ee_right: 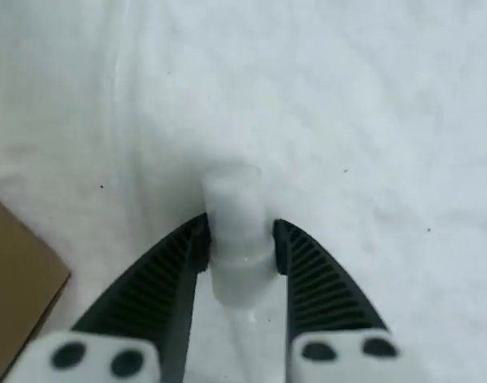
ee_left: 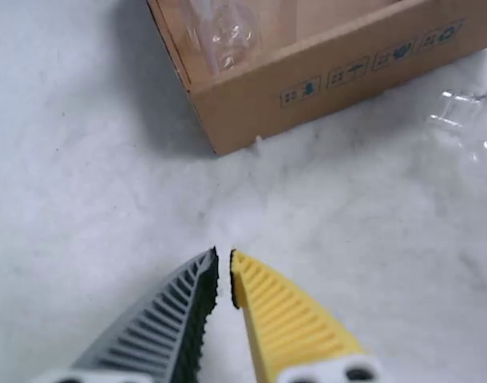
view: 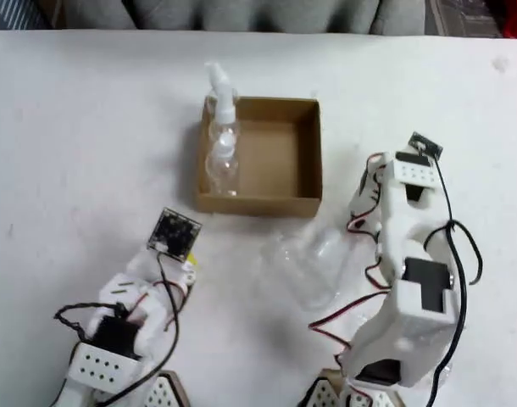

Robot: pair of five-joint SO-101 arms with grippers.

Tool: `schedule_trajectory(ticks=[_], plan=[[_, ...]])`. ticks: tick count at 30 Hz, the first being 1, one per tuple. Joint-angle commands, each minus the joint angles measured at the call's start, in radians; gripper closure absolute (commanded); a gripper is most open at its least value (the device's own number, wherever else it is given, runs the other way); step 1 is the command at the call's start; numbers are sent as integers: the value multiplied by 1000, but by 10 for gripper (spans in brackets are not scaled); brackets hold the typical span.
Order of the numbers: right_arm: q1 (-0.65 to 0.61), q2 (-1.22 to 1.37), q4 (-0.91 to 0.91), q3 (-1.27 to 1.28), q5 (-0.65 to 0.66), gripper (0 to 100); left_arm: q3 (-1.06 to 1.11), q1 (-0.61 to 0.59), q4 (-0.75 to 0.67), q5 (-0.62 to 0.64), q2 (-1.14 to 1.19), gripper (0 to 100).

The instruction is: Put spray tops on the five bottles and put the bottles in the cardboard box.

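what the right gripper (ee_right: 239, 231) holds: a white cylindrical piece (ee_right: 235, 211), clamped between the two dark ribbed fingers (ee_right: 168, 279), one on either side
what that piece is: hard to say; it may be a spray top's collar or a bottle's neck, and the part below the fingers is blurred
left gripper (ee_left: 223, 257): grey finger and yellow finger drawn together to a thin slit, nothing between them, over the bare white table (view: 89, 127)
where it is: just in front of the cardboard box's near left corner, apart from the box
cardboard box (view: 258, 204): open, at mid-table between the two arms and a little farther back
bottles in the box (view: 222, 165): clear ones lined up along its left wall; the rear one carries a white spray top (view: 218, 80) that rises above the rim
their number: two can be made out from above; the left wrist view cuts them off at the frame edge
clear bottles on the table (view: 314, 263): a cluster near the box's front right corner, beside the right arm; outlines run into one another, so the count cannot be told
right arm's fingers from above: hidden under the arm's own white body
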Motion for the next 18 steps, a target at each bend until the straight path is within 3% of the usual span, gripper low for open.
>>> schedule_trajectory(ticks=[1, 6, 10, 13, 18], plan=[[-1, -8, 19, -57, -3, 985, -5, 10, -14, -5, -19, 979], [27, -10, 191, -218, 2, 982, -5, 1, -14, -5, -19, 979], [-7, -10, 414, -379, 143, 982, -5, -42, -15, -3, -24, 979], [-41, -27, 568, -502, 176, 982, -23, -94, -14, 55, -24, 979], [-101, -133, 573, -502, 238, 983, -29, -151, -21, 163, -24, 978]])
